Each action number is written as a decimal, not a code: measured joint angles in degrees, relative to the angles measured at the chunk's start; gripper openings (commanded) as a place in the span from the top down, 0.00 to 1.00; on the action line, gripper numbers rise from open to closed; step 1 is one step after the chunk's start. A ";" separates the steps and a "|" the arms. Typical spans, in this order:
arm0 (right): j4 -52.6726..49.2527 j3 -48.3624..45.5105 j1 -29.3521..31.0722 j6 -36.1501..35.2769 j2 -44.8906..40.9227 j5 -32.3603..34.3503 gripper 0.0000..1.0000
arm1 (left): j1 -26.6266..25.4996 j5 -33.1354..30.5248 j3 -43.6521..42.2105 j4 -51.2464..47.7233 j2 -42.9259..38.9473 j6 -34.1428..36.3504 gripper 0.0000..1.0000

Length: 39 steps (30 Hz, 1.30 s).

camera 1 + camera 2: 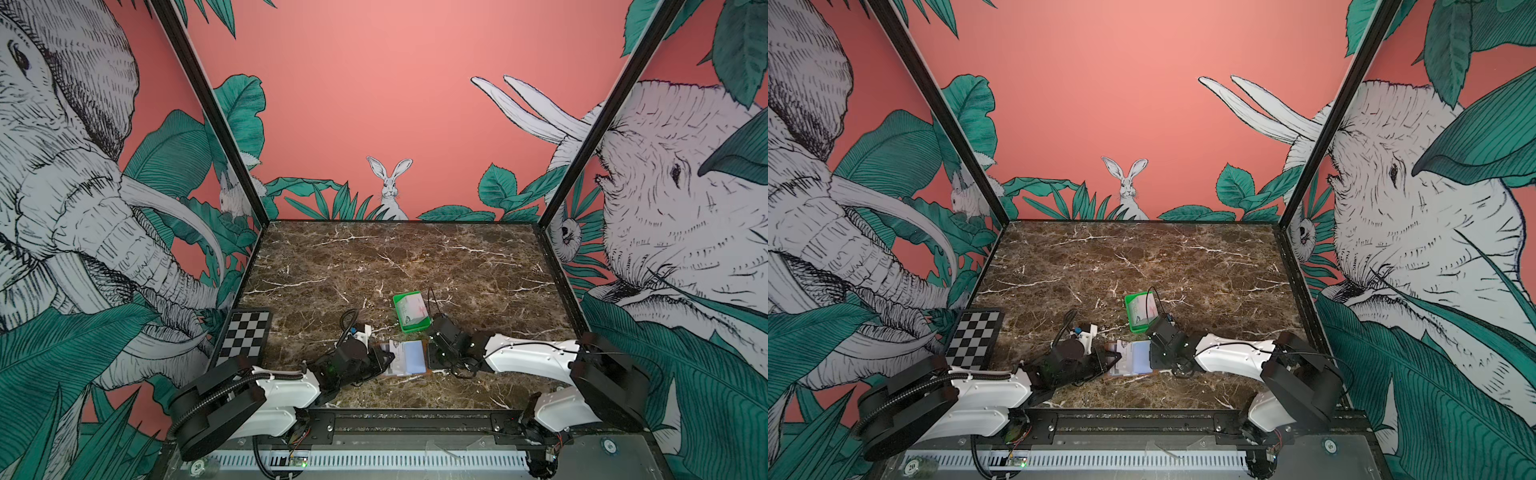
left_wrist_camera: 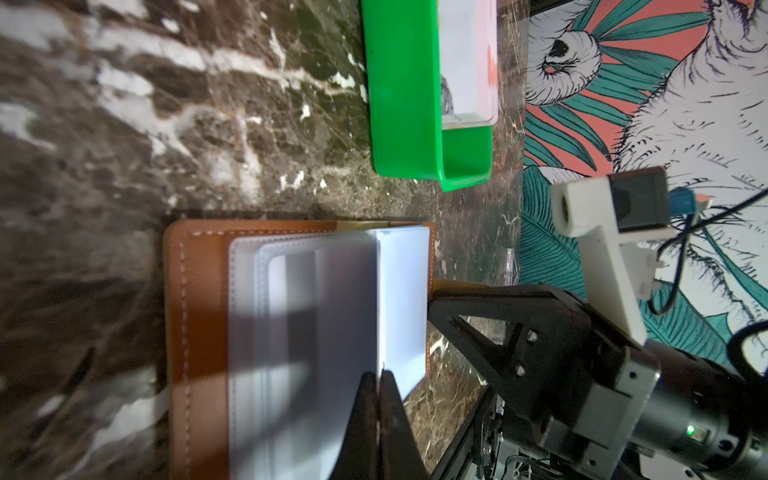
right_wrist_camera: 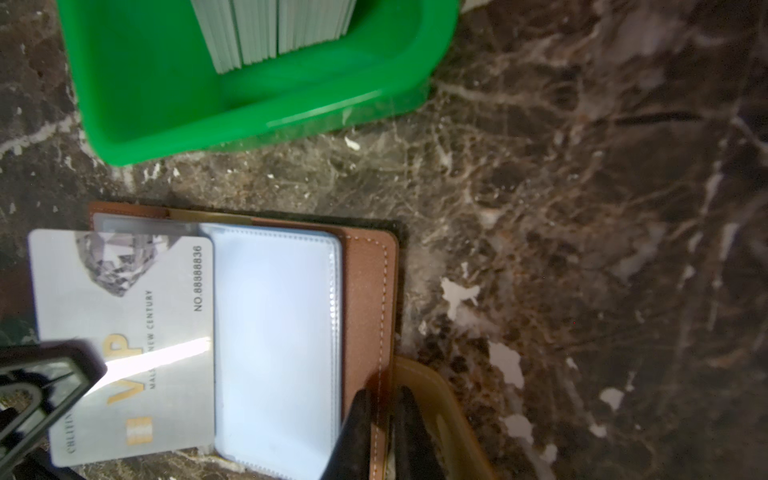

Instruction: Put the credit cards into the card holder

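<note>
The tan card holder (image 1: 420, 371) (image 3: 368, 291) lies open on the marble near the front middle, clear sleeves (image 3: 274, 332) up. A silver credit card (image 3: 124, 316) marked VIP is held over the holder's left side, also in a top view (image 1: 395, 353). My left gripper (image 2: 379, 376) (image 1: 388, 360) is shut on that card's outer end. My right gripper (image 3: 382, 390) (image 1: 428, 357) is part open around the holder's right leather edge, beside the snap tab (image 3: 436, 395). Several more credit cards (image 3: 270, 29) (image 1: 409, 307) stand stacked in the green tray.
The green tray (image 1: 411, 329) (image 2: 403, 83) (image 3: 166, 104) sits just behind the card holder, close to the right wrist. A checkerboard (image 1: 245, 338) lies at the left edge of the table. Printed walls close in three sides.
</note>
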 measured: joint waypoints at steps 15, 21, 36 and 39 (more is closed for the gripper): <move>1.01 -0.63 0.00 0.20 -0.22 0.02 0.88 | -0.98 -0.26 0.00 3.54 3.76 -1.70 1.00; 1.40 -0.87 0.00 0.24 -0.33 0.00 0.88 | -1.75 -0.42 0.00 5.92 5.81 -2.12 1.00; 3.37 -2.29 0.02 1.51 -1.14 -0.46 0.89 | -2.27 -1.49 0.00 11.58 10.56 -2.51 1.00; 3.48 -2.34 0.07 1.55 -1.14 -0.61 0.89 | -2.47 -1.42 0.26 11.78 11.41 -2.82 1.00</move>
